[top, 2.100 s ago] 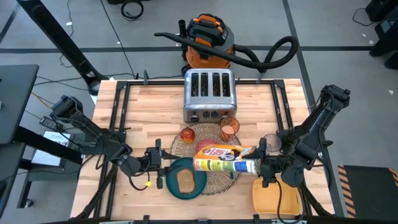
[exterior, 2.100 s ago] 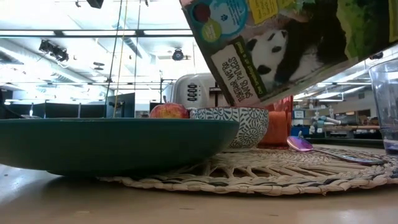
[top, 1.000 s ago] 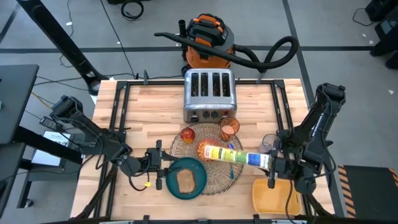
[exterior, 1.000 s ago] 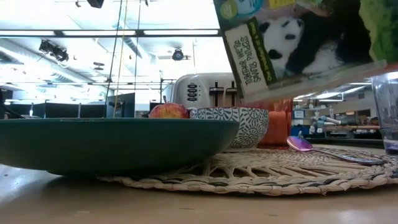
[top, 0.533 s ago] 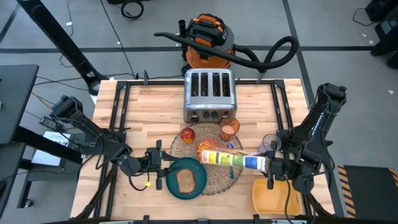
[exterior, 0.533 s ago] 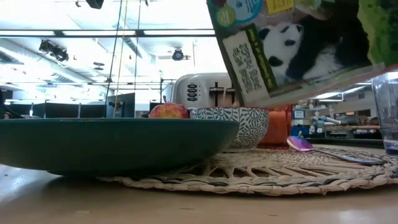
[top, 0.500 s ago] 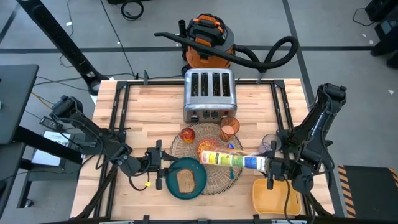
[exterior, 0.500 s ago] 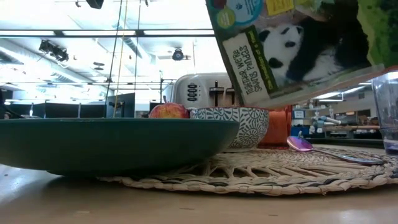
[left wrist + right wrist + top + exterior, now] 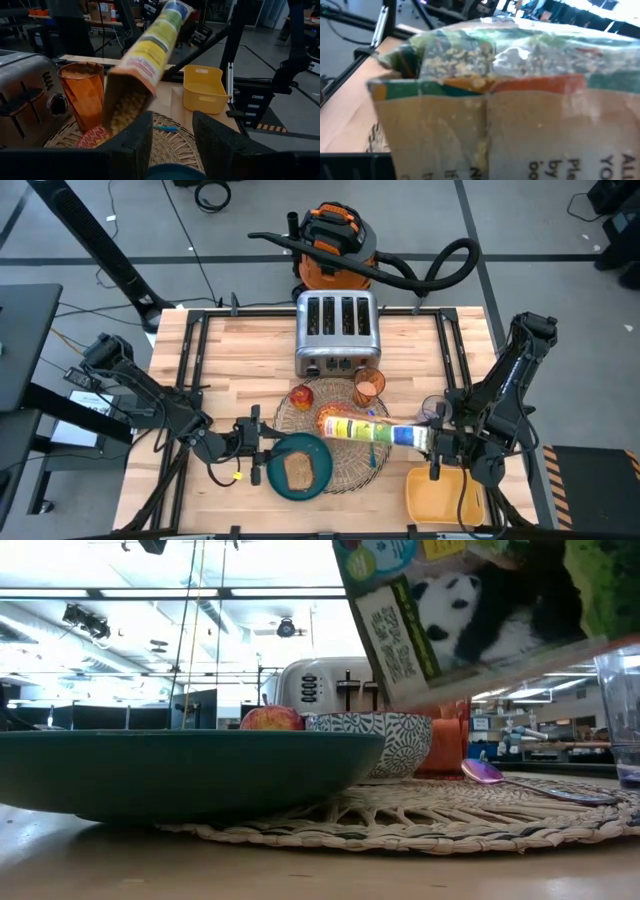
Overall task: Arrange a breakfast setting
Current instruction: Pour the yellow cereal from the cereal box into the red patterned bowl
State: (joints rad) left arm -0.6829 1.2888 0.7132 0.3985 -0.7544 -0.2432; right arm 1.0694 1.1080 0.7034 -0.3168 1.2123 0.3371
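light: bright, even overhead strips | shadows: soft | blur: right wrist view close-up, cereal box [image 9: 520, 90]

Your widest free room is the bare bench [image 9: 230, 350] left of the toaster [image 9: 336, 332] and behind the left pincer [image 9: 262, 442]. The placemat [image 9: 355, 470] is crowded: plate [image 9: 300, 468], apple [image 9: 301, 396], bowl [image 9: 380, 743], cup [image 9: 369, 386], spoon [image 9: 372, 457]. A tilted cereal box [image 9: 370, 430], gripped by the right pincer [image 9: 432, 442], bars the air over the bowl. The yellow tray [image 9: 440, 496] fills the near right corner.
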